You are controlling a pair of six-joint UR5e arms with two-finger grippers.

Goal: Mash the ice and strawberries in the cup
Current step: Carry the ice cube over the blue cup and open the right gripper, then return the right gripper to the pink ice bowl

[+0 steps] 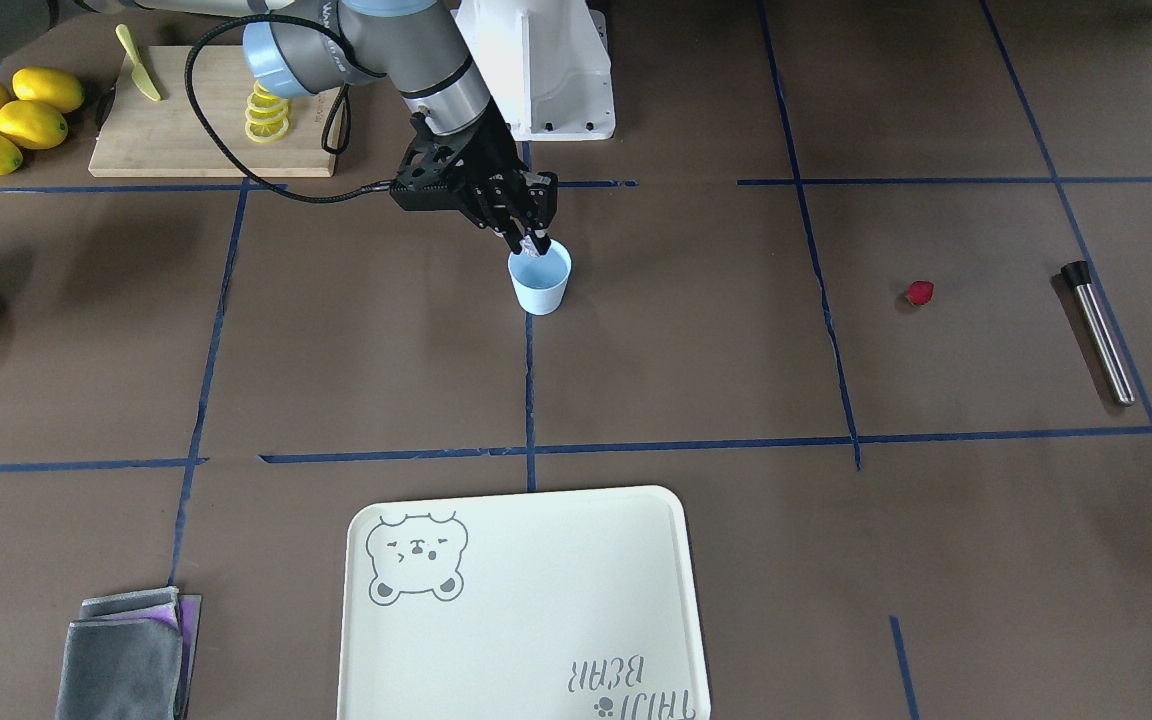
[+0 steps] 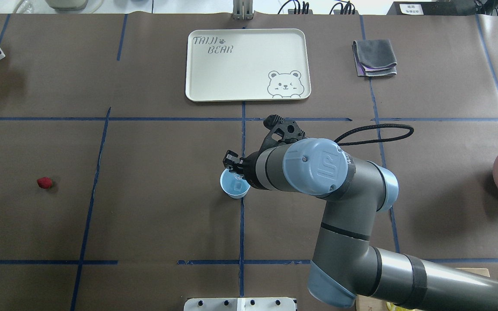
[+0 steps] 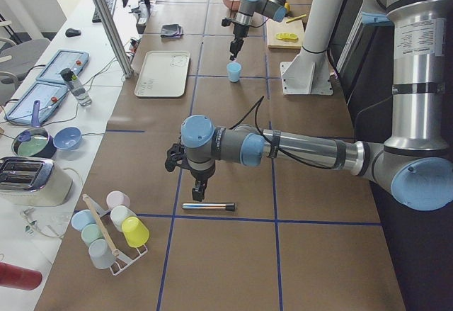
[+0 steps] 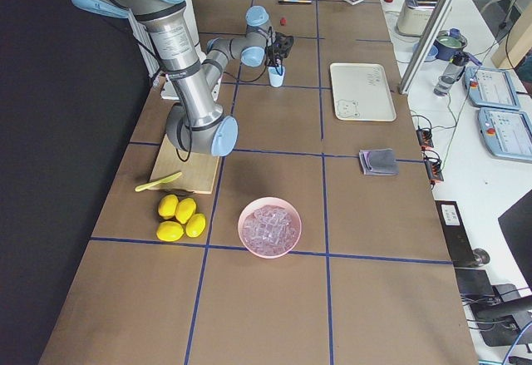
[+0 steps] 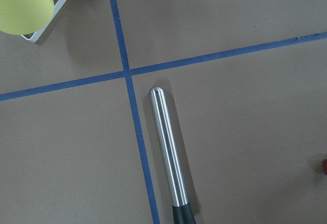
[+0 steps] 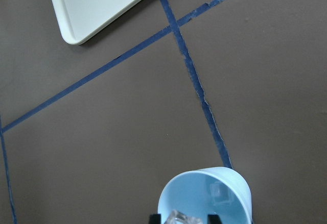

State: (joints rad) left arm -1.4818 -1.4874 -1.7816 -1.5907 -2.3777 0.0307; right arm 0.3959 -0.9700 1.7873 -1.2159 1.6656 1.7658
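Currently filling cup directly beneath right gripper: pinching ice lump, jaws near-closed. Next: easing jaws apart, dropping lump straight down.

We read "TAIJI BEAR" in grey letters on the cream tray, with a small paw mark after "TAIJI" and a bear face drawn in the opposite corner. The front-facing view shows the same words upside down. The right arm's blue joint cap carries a "UR" logo. A white label on the left arm is too small to read.
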